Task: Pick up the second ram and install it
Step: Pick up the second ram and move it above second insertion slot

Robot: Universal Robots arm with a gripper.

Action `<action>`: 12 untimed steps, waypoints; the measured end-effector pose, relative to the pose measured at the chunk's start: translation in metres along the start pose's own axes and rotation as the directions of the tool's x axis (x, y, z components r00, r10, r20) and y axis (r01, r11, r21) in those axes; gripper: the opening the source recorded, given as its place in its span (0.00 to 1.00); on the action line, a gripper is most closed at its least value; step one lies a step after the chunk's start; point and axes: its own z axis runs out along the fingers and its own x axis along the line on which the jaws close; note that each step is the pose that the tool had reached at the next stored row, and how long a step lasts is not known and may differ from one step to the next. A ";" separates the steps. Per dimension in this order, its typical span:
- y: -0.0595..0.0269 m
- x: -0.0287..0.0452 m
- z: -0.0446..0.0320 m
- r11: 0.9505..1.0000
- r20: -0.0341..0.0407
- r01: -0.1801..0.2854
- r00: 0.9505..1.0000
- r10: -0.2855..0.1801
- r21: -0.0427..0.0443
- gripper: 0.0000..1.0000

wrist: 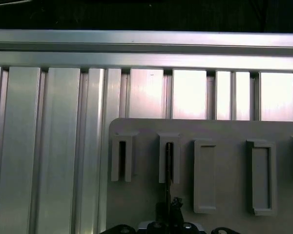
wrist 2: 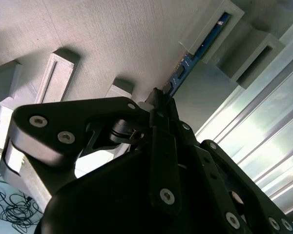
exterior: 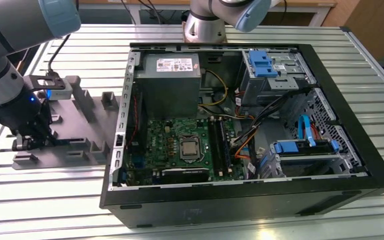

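The second ram (wrist 2: 201, 46) is a thin blue stick standing on edge in the slotted blocks of the grey tray (wrist 2: 112, 39). In the first wrist view the second ram (wrist: 169, 161) shows edge-on as a dark line inside one upright block. My gripper (wrist 2: 158, 95) is down on the stick's near end, with its black fingers (wrist 2: 162, 126) closed against it. In the exterior view my gripper (exterior: 33, 139) is low over the grey tray (exterior: 85, 150) at that view's left, beside the open computer case (exterior: 245, 130). The stick still sits in its blocks.
The green motherboard (exterior: 178, 145) lies in the case, with black memory slots (exterior: 219, 145) to its right in the exterior view. A grey power supply (exterior: 170, 82), blue drive brackets (exterior: 265, 62) and loose cables (exterior: 259, 117) crowd the case. The ribbed metal table (wrist: 49, 146) surrounds the tray.
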 end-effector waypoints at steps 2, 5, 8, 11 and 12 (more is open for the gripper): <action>0.0000 0.0000 0.0000 1.000 0.000 -0.008 1.000 0.008 0.000 0.14; 0.0000 0.0000 0.0001 0.999 -0.003 -0.042 0.999 0.042 0.000 0.14; 0.0000 0.0000 0.0001 0.999 -0.003 -0.048 0.999 0.048 0.000 0.14; 0.0000 0.0000 0.0001 0.999 -0.003 -0.048 0.999 0.048 0.000 0.14; 0.0000 0.0000 0.0001 0.999 -0.003 -0.048 0.999 0.048 0.000 0.14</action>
